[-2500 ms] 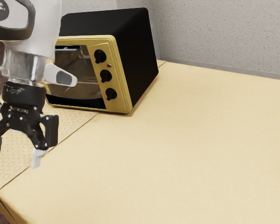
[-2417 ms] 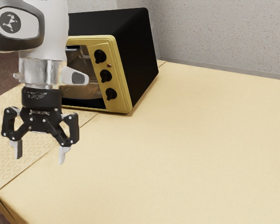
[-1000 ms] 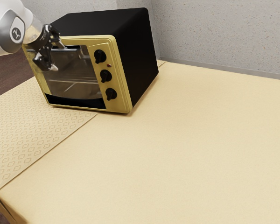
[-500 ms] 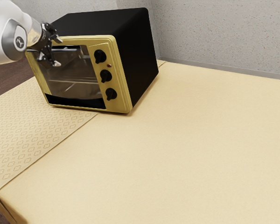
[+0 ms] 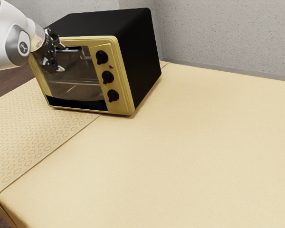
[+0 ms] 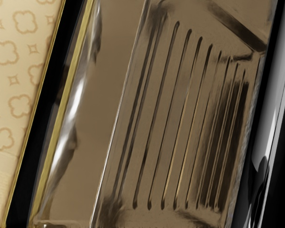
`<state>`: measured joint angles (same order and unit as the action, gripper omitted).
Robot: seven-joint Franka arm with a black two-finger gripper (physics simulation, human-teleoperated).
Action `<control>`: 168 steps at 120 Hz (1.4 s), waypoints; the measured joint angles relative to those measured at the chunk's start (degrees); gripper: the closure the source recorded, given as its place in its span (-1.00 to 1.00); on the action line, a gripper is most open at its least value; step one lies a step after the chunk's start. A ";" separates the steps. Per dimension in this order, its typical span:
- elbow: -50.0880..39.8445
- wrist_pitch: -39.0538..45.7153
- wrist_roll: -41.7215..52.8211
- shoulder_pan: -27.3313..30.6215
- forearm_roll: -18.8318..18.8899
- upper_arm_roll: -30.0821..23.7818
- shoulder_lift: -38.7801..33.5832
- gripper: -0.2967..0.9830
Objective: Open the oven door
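Note:
The gripper [image 5: 62, 59] is at the oven door's upper corner on the exterior view's left, tilted toward the front. Its fingers stand apart, one near the level of the door's top edge and one lower, before the glass. The silver handle [image 5: 72, 50] runs along the door top, its near-hand end partly hidden by the gripper. The oven door [image 5: 76, 78] looks shut. In the wrist view, the door glass [image 6: 104, 61] shows a ribbed rack behind it, and the shiny handle [image 6: 274, 104] runs along the door's edge.
The black and yellow oven [image 5: 135, 57] has three dark knobs beside the door. It stands on a cream-covered table [image 5: 180, 156], near a pale wall. A patterned cloth [image 5: 33, 133] lies in front of the door.
My hand has swung from above the cloth up to the oven door's upper corner and tilted toward it. Over the last second it has shifted slightly toward the exterior view's right. The door has not moved.

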<state>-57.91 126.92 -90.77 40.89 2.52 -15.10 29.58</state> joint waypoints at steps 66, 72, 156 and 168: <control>-24.33 3.41 -1.20 0.76 -0.06 1.50 -15.41 -0.54; -27.05 3.83 -1.31 1.17 0.03 1.53 -17.45 -0.54; -42.70 -10.75 -9.21 -13.51 -8.65 4.86 -43.60 -0.53; -40.60 -23.72 -13.46 -23.89 -9.53 5.69 -42.87 -0.53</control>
<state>-98.51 103.20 -104.23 17.00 -7.01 -9.41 -13.29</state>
